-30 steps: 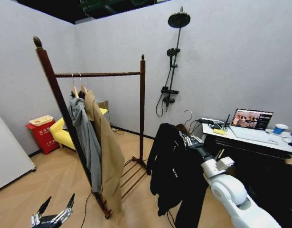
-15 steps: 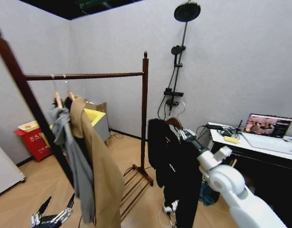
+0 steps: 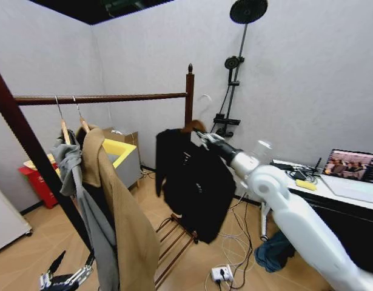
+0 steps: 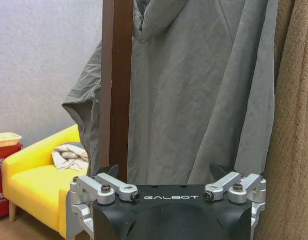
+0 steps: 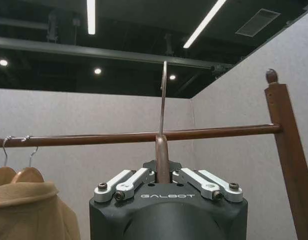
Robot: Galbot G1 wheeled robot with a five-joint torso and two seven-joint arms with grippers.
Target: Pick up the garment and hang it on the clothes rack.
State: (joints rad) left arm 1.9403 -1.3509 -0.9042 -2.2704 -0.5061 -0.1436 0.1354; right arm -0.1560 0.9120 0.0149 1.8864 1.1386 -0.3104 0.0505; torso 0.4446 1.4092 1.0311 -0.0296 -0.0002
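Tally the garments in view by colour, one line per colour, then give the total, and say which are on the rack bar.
Black: 1, the jacket, held up on its hanger by the right gripper, not on the bar
Grey: 1, the hoodie, hanging from the clothes rack
Tan: 1, the long coat, hanging from the rack
Total: 3

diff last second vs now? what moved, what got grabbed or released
The robot drove closer, so the clothes rack looms larger. The right gripper, jaws shut on the garment's hanger, swung it up and leftward to the rack's far post, hook just below the bar. Nothing grabbed or released. Unchanged: left gripper low and open, grey hoodie and tan coat hanging.
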